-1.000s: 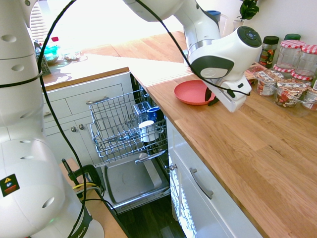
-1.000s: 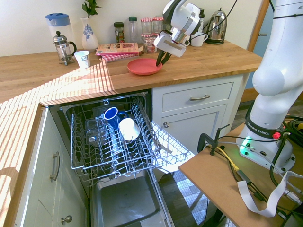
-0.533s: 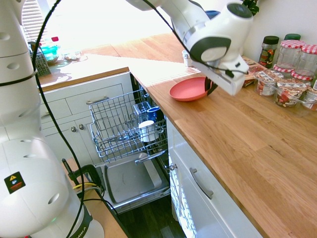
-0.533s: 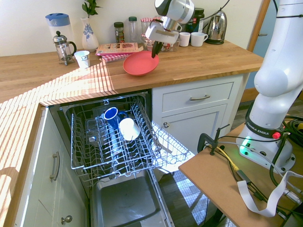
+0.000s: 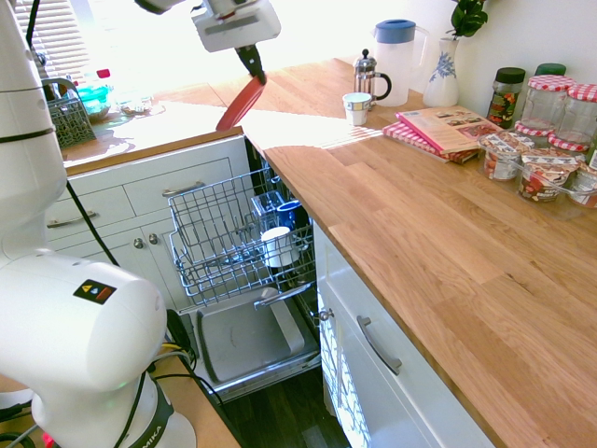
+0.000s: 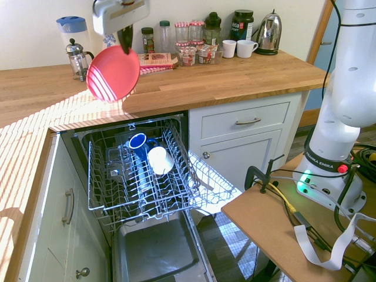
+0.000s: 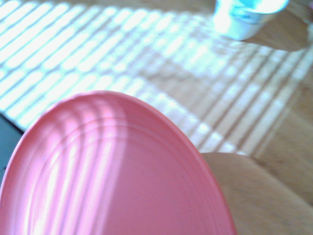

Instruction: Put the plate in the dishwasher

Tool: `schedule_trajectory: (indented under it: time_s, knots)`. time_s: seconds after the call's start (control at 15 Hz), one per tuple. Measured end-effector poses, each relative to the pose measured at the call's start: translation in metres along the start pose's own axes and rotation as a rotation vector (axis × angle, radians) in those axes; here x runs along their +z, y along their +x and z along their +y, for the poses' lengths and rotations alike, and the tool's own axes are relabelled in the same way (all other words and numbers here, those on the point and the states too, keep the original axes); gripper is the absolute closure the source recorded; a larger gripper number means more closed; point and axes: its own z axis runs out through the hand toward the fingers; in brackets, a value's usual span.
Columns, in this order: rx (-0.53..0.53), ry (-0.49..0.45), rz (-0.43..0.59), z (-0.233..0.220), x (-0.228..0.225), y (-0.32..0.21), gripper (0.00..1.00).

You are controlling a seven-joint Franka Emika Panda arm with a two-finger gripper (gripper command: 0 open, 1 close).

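Brightness: we see a bright, sunlit kitchen in all three views.
Light source: the window [image 5: 177, 37] at 11 o'clock in the first exterior view is blown out to white.
Shadows: striped sun bars lie across the worktop [image 6: 53, 111] and over the plate [image 6: 113, 74].
Glare: the cup [image 7: 244, 17] at 1 o'clock in the wrist view is washed out.
Focus: the wrist view is soft throughout; the plate's rim [image 7: 146, 112] is blurred.
Distortion: we note wide-angle bending at the edges of both exterior views.
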Motion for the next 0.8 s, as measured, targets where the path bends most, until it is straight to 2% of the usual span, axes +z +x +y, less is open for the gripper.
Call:
schedule_trajectory:
  time_s: [0.13,0.4,0.8]
  knots:
    - [-0.122,-0.068,0.068,-0.027,0.034,-0.068,1.00]
    - [-0.355,-0.212,0.202,-0.015,0.105,-0.148,1.00]
    - [-0.664,-0.363,0.456,-0.058,0.152,-0.235,1.00]
